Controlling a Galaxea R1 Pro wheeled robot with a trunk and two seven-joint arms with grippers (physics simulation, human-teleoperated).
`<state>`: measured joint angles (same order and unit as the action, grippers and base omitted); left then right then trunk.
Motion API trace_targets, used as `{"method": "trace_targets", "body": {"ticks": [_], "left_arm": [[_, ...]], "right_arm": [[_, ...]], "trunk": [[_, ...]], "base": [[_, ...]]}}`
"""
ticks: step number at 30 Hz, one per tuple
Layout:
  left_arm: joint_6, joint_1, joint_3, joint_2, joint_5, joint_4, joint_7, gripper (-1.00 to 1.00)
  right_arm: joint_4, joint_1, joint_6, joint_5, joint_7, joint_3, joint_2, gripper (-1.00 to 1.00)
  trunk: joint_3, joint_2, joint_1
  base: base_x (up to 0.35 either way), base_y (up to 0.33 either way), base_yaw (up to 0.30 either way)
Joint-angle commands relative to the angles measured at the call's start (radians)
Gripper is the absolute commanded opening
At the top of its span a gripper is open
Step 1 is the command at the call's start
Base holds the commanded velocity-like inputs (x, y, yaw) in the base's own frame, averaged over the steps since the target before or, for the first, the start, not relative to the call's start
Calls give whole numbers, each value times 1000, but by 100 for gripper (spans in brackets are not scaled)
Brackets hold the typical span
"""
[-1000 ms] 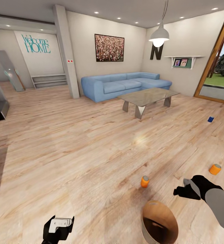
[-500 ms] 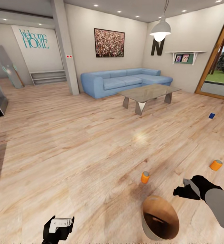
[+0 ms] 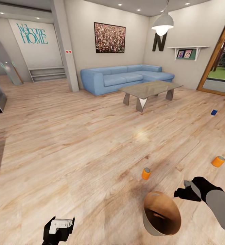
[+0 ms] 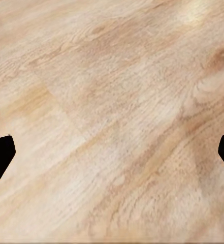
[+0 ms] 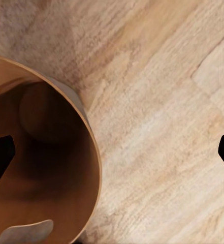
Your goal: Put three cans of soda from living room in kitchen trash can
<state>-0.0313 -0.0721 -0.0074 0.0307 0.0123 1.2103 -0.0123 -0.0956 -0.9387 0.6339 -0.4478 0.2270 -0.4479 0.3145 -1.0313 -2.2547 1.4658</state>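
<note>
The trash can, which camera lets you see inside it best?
The right wrist view: it looks down into the trash can, showing its glossy orange-brown inner wall and dark bottom, with no can visible inside. The head view shows the whole trash can on the wood floor, near an orange can, but smaller. The left wrist view shows bare floor.

Both arms reach low and forward, left gripper (image 3: 59,227) and right gripper (image 3: 183,192) spread wide, holding nothing.
</note>
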Motion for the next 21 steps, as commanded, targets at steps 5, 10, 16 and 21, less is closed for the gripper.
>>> {"method": "trace_targets", "body": {"ticks": [5,10,16,21], "left_arm": [[0,0,0,0,0,0,0,100],[1,0,1,0,0,0,0,100],[2,0,0,0,0,0,0,100],[2,0,1,-1,0,0,0,100]], "right_arm": [[0,1,0,0,0,0,0,100],[1,1,0,0,0,0,0,100],[2,1,0,0,0,0,-1,100],[2,1,0,0,0,0,-3,100]], "trunk": [[-24,-35,19],[-47,-70,38],[-75,-112,61],[-83,-112,61]], "base": [[0,0,0],[0,0,0],[0,0,0],[0,0,0]]}}
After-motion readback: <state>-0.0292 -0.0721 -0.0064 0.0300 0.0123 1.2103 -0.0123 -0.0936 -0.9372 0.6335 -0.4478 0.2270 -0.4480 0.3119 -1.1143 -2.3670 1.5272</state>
